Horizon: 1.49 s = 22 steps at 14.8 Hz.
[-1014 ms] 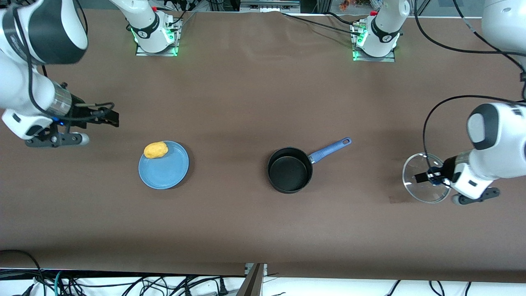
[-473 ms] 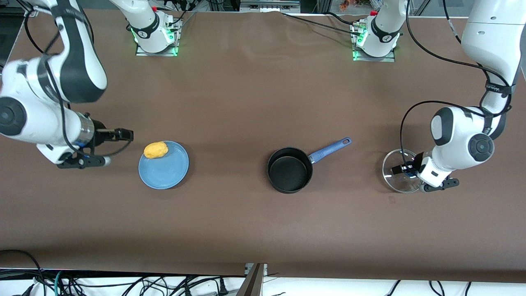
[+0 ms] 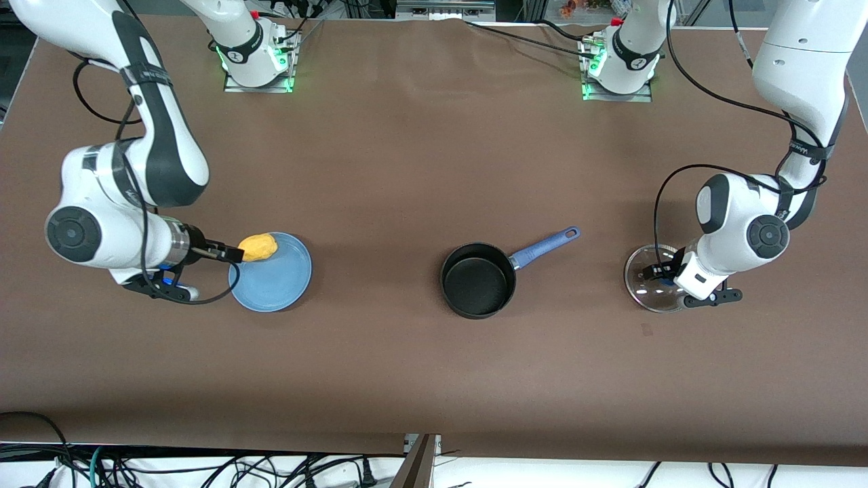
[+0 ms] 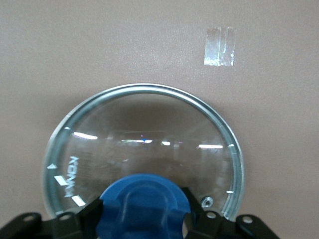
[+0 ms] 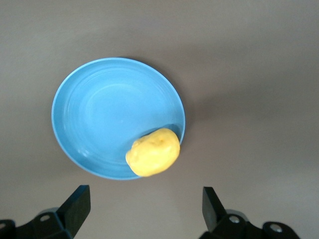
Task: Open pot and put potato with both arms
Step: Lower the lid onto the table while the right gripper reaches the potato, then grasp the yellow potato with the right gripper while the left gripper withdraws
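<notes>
The black pot [image 3: 478, 280] with its long blue handle [image 3: 544, 247] stands open at mid table. The yellow potato [image 3: 258, 247] lies on the rim of the light-blue plate [image 3: 274, 281], and shows in the right wrist view [image 5: 153, 152] on the plate [image 5: 99, 114]. My right gripper [image 3: 229, 254] is open, well above the table at the right arm's end. My left gripper [image 3: 656, 272] is opening around the blue knob [image 4: 144, 206] of the glass lid [image 3: 647, 288], which is down at the table at the left arm's end; the lid fills the left wrist view [image 4: 144, 144].
A small piece of clear tape [image 4: 219, 46] is stuck on the brown table cover near the lid. Both arm bases [image 3: 254, 51] stand along the edge farthest from the front camera. Cables hang below the table edge nearest that camera.
My right gripper has come down and across toward the potato, still well above it. My left gripper has carried the lid a little toward the pot and lowered it to the table.
</notes>
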Available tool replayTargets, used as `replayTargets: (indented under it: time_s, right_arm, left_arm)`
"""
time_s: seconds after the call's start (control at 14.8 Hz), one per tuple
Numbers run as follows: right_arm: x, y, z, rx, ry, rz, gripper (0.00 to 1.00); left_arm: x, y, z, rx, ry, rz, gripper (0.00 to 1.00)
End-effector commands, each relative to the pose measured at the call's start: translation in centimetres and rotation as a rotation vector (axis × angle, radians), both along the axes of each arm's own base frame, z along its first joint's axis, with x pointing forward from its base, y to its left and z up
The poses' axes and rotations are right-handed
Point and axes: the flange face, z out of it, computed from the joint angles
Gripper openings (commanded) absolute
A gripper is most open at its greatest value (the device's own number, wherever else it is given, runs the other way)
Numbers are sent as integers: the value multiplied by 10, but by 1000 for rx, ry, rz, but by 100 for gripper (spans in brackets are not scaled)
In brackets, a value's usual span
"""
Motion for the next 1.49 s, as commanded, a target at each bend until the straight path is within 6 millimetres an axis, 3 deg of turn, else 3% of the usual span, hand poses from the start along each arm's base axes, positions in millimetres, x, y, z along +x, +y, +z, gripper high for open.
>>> replayTargets:
  time_s: [0.0,0.27,0.61,1.08,1.29,1.42]
  right_arm:
    - [-8,8,-39,-16,-13,-105,99]
    - [-11,10,-82,-21,-3,-153,99]
    - [-23,11,-116,3,40,-184,99]
    - [-41,3,-133,-10,88,-195,98]
    - [-40,5,-134,20,95,-223,80]
    - [-37,3,-132,26,90,-231,64]
  left_arm:
    - [1,2,7,10,-19,-26,100]
    - [6,2,22,15,-36,-16,100]
    - [9,-6,101,41,-97,-19,100]
    - [-1,-12,222,36,-53,8,100]
    - [1,-14,273,-13,-61,36,100]
    - [3,-14,297,-15,-52,34,100]
